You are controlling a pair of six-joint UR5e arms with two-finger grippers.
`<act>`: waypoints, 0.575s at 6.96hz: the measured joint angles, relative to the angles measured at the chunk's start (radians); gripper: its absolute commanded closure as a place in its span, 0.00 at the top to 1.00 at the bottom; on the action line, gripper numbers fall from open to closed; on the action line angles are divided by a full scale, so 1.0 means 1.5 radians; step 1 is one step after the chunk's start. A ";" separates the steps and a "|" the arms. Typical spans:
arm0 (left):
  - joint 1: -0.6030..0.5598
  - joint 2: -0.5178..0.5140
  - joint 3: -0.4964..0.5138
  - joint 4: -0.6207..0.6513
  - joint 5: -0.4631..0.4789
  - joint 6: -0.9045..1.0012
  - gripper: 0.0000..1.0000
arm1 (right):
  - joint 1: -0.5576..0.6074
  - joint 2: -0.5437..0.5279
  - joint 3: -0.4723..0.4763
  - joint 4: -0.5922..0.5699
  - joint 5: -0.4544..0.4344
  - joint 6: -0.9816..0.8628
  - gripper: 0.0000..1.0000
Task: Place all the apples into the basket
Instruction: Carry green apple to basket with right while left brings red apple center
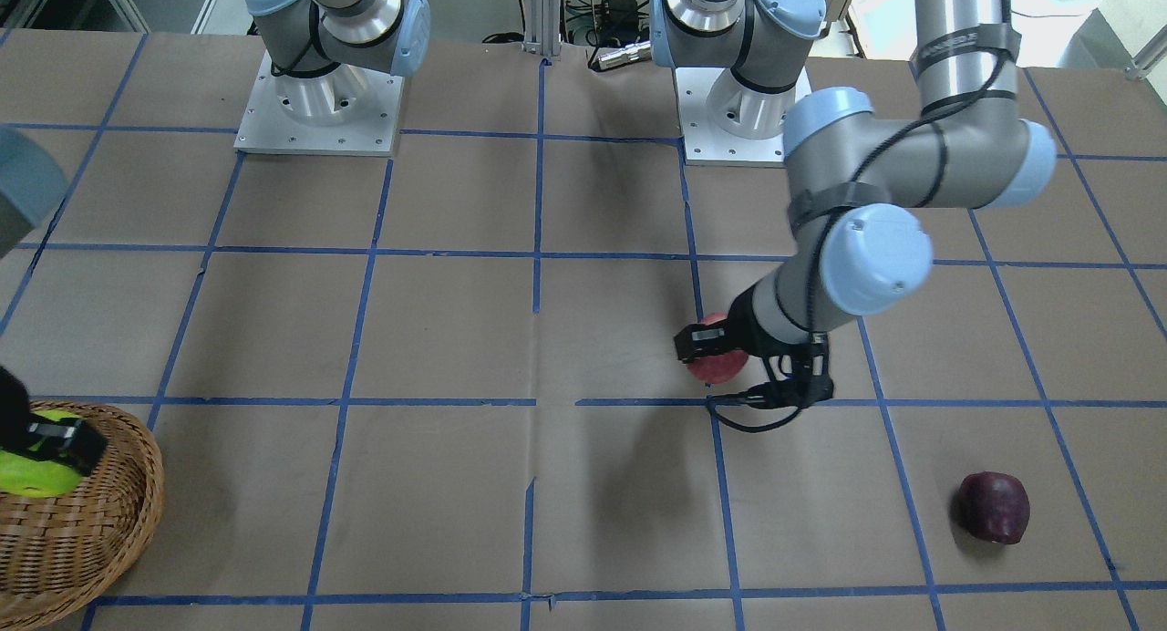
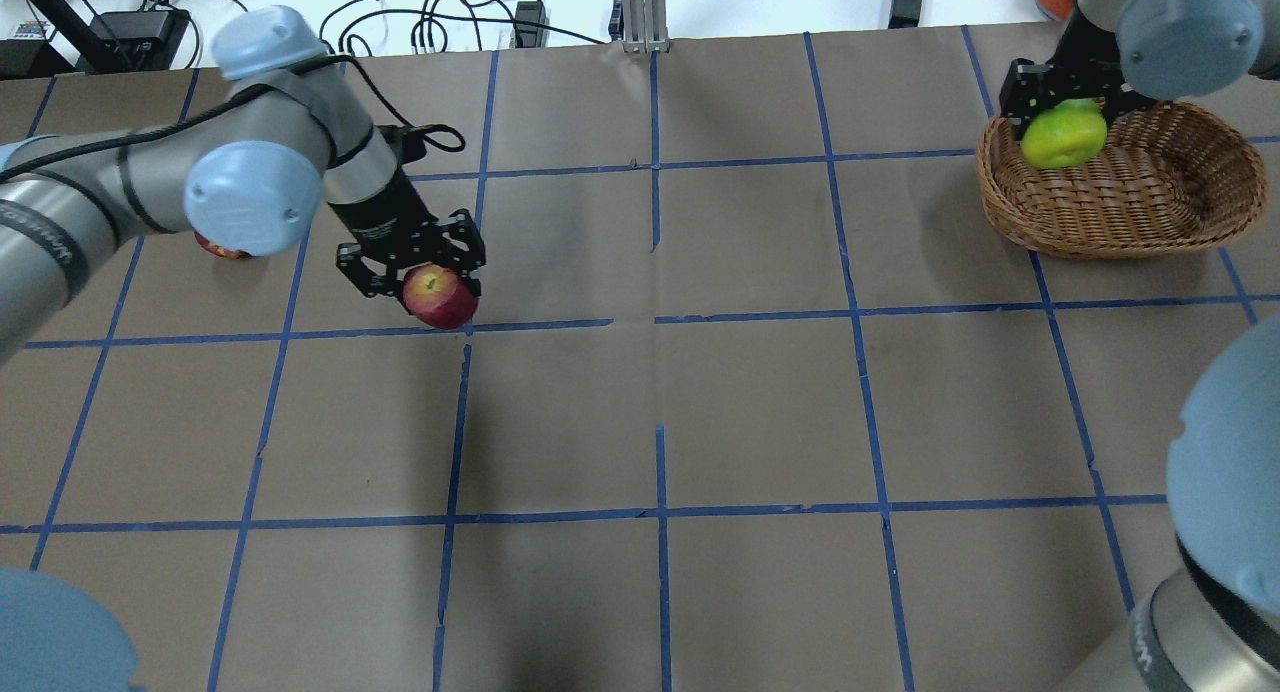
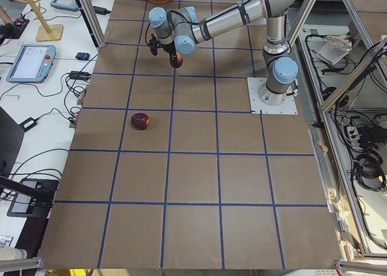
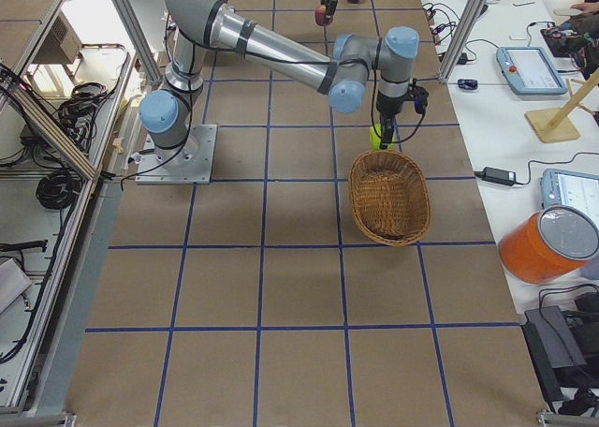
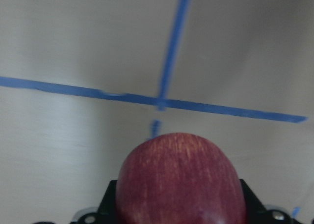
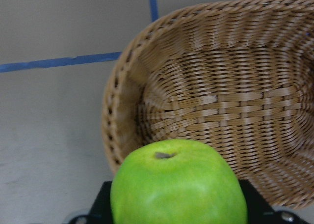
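The apples are three, and none is lying in the basket (image 1: 100, 531) yet.

In the front view, the red apple (image 1: 722, 368) is clamped in the left gripper (image 1: 714, 346) and seems to be lifted off the table (image 1: 456, 339). The green apple (image 1: 32, 474) is clamped in the right gripper (image 1: 50, 441), just over the basket's rim. The dark apple (image 1: 994, 508) is seen lying alone on the table, well apart from both claws.

In the overhead view, the green apple is held over one end of the basket. The red one is held far from it.

In the wrist views, each held apple is squeezed at its fat middle.

The apples are judged to be hard, smooth, a bit slippery and easily bruised if dropped. The dark one is best taken from above, at its widest part, so that it is not rolled away.
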 measured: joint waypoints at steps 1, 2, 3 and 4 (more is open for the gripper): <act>-0.077 -0.020 -0.006 0.075 -0.001 -0.114 0.07 | -0.048 0.034 -0.001 -0.055 -0.006 -0.069 0.01; -0.131 -0.045 -0.012 0.148 0.001 -0.197 0.25 | -0.082 0.065 -0.002 -0.103 -0.007 -0.110 0.33; -0.165 -0.074 -0.015 0.213 0.003 -0.246 0.99 | -0.107 0.095 -0.001 -0.142 -0.007 -0.135 0.99; -0.187 -0.100 -0.016 0.258 0.005 -0.277 1.00 | -0.122 0.120 -0.002 -0.184 -0.006 -0.146 1.00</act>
